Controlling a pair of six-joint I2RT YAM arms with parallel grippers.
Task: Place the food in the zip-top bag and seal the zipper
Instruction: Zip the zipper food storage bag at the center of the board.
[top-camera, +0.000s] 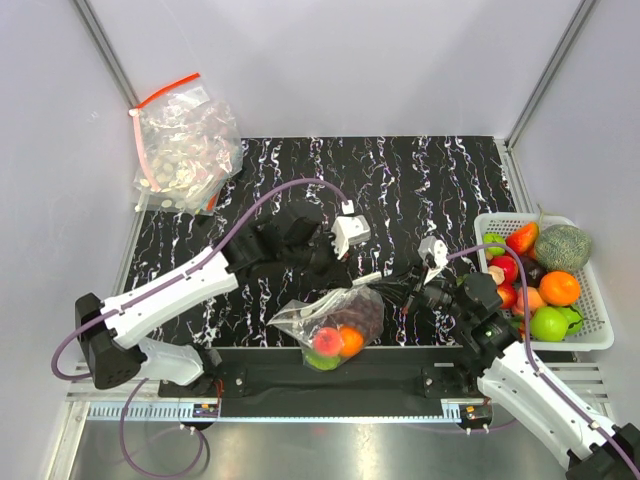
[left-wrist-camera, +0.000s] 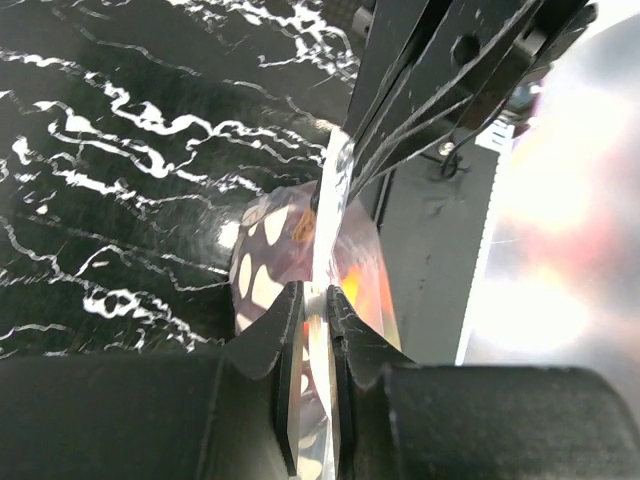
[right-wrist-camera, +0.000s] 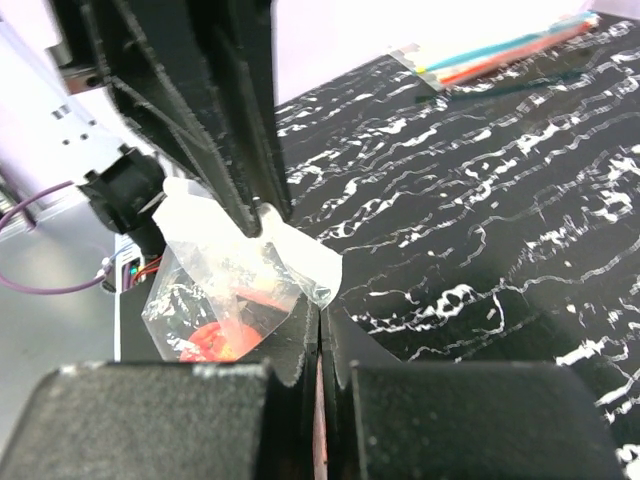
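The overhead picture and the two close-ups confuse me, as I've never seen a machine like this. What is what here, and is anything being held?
The machine is two robot arms bolted at the near edge of a black marbled table. The overhead picture looks down from above and behind them. Each close-up comes from a camera on one wrist, so that arm's own dark fingers fill the bottom of the picture.

The left gripper and the right gripper are both shut on the mouth edge of the zip-top bag, a clear bag with white spots. The left one pinches its pale zipper. Red and orange food is inside the bag.

At the right stands a white basket of colourful fruit. At the far left lies a heap of similar bags.
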